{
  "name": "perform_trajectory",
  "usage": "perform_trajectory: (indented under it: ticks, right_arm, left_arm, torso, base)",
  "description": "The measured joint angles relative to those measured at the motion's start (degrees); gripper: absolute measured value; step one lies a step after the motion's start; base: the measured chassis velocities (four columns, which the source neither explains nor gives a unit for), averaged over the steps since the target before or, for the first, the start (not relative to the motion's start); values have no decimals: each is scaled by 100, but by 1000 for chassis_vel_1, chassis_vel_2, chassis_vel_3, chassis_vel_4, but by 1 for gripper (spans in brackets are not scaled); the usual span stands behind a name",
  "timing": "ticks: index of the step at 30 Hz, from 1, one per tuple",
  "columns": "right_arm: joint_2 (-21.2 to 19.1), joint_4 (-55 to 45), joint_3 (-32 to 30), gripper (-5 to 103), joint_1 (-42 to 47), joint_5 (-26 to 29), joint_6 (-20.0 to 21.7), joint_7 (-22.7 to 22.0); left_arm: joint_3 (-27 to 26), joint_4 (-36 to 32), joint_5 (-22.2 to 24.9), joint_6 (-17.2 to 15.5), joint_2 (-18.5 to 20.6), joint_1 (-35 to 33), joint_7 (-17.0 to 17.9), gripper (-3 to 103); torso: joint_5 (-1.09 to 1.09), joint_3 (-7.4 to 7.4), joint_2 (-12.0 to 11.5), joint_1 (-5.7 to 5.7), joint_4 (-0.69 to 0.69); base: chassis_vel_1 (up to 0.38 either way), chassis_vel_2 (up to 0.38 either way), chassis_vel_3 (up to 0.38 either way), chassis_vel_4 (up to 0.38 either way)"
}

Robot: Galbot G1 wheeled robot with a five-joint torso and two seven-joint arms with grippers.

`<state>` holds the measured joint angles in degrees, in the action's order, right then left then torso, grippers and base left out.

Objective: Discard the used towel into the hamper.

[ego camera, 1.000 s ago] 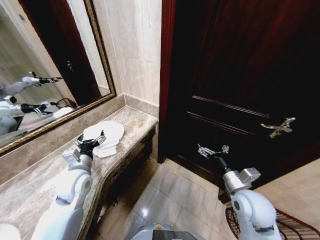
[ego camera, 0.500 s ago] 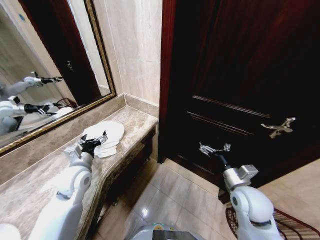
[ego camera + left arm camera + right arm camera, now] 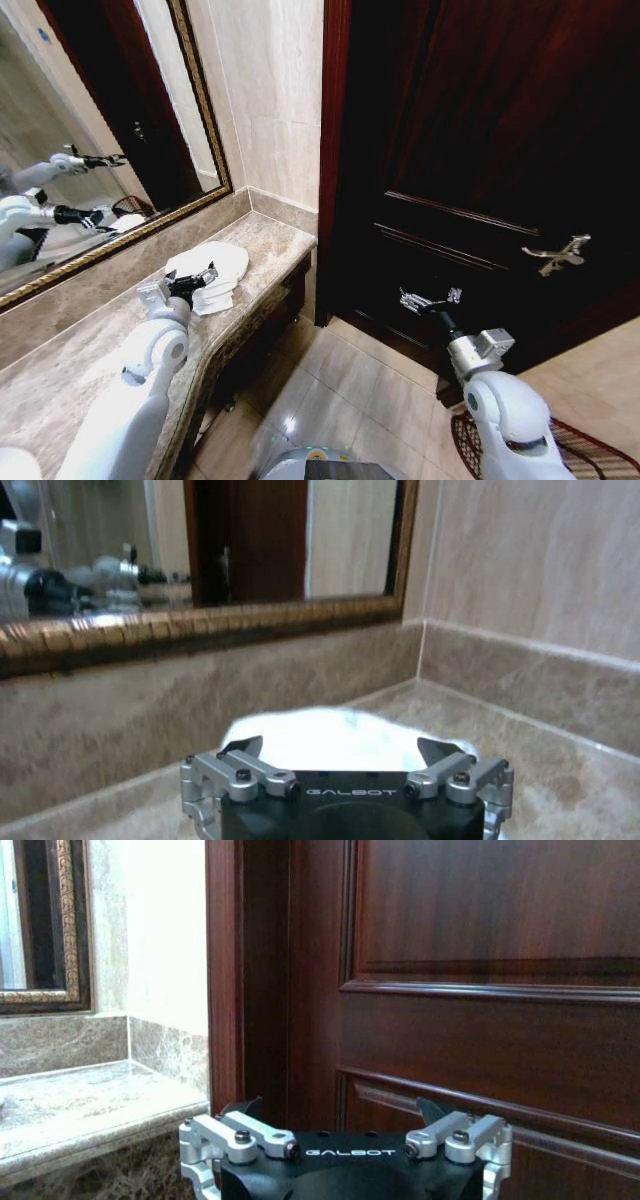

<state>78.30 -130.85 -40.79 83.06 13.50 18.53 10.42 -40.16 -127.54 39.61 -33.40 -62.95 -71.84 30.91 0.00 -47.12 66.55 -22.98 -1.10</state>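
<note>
At the bottom right corner of the head view, a reddish-brown open-weave hamper [image 3: 590, 452] stands on the tiled floor [image 3: 340, 395] beside the robot's right shoulder, cut off by the picture's edge and partly hidden behind the arm, so only part of its rim and wall shows. Just ahead of it, the right claw [image 3: 428, 298] hangs in the air in front of the dark wooden door [image 3: 480, 150], fingers spread apart and holding nothing; it sits almost where it was a second ago, a touch lower and farther right. On the robot's left, the left claw [image 3: 196, 281] has edged forward over the marble counter [image 3: 60, 380] since the earlier frames and now reaches the near edge of the white towel [image 3: 212, 266], its fingers wide apart and empty; whether a fingertip already touches the cloth cannot be told. In the left wrist view the left claw [image 3: 340, 748] frames the towel [image 3: 335, 739] as a pale, rumpled mound lying on the counter close to the corner where the counter's raised back meets the side wall, its details washed out. The towel lies folded in a rounded heap with a smaller flap toward the counter's front edge. Beyond it, the gold-framed mirror [image 3: 100, 130] reflects both arms, and a metal door handle [image 3: 556, 253] gleams at the far right.
</note>
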Motion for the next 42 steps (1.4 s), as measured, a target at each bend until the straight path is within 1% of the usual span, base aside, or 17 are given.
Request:
perform_trajectory:
  ticks: [1,4,7,11,12,13,15,16,19,20,22,23,34,40,42]
  right_arm:
    - [0,0,0,100,0,0,0,0]
    - [-12,2,-1,100,5,-4,-4,0]
    - [-13,2,12,100,6,-9,-6,0]
    - [-16,-5,107,100,38,-47,-8,1]
    - [-16,-5,107,100,38,-47,-8,1]
    - [-22,-17,136,100,43,-68,-8,1]
    - [-26,-27,152,100,44,-76,-8,0]
    - [-32,-95,195,100,43,-96,-2,-16]
    - [-23,-116,206,100,56,-130,-1,-17]
    - [4,-122,217,100,82,-166,-5,-16]
    - [16,-124,223,100,93,-176,-7,-16]
    - [38,-129,244,100,117,-211,-14,-15]
    - [30,-176,307,100,63,-256,16,-55]
    - [38,-101,312,100,36,-328,-20,-40]
    - [49,-53,295,100,47,-333,-58,-31]
  left_arm:
    - [0,0,0,0,0,0,0,100]
    - [-101,-425,-48,-28,-111,-188,37,100]
    - [-137,-490,-62,-16,-180,-260,93,100]
    - [-183,-501,27,71,-286,-329,482,100]
    - [-183,-501,27,71,-286,-329,482,100]
    - [-189,-515,112,75,-289,-326,600,100]
    - [-189,-521,162,74,-288,-322,661,100]
    - [-152,-470,384,37,-277,-263,887,100]
    - [-138,-413,521,8,-275,-206,965,100]
    - [-119,-378,676,-34,-273,-126,1072,100]
    - [-111,-365,717,-44,-271,-101,1105,100]
    - [-90,-308,811,-64,-269,-25,1189,100]
    - [-4,147,949,-51,-254,292,1231,100]
    - [236,368,936,-39,-253,570,1206,100]
    - [351,514,928,-38,-246,707,1226,100]
  torso:
    - [0,0,0,0,0]
    - [1,1,0,0,1]
    - [2,1,1,0,1]
    - [0,1,1,0,1]
    - [0,1,1,0,1]
    - [0,1,1,0,1]
    - [0,1,1,0,1]
    - [0,1,1,0,1]
    - [0,1,1,0,1]
    - [0,1,1,0,1]
    - [0,0,1,0,1]
    - [1,0,1,0,0]
    - [0,0,1,0,1]
    - [1,0,1,0,1]
    - [9,0,1,0,3]
  base:
    - [0,0,0,0]
    - [0,0,0,0]
    - [0,0,0,0]
    - [0,0,0,0]
    - [0,0,0,0]
    - [0,0,0,0]
    - [0,0,0,0]
    - [0,0,0,0]
    - [0,0,0,0]
    - [0,0,0,0]
    - [0,0,0,0]
    - [0,0,0,0]
    - [0,0,0,0]
    - [0,0,0,0]
    - [0,0,0,0]
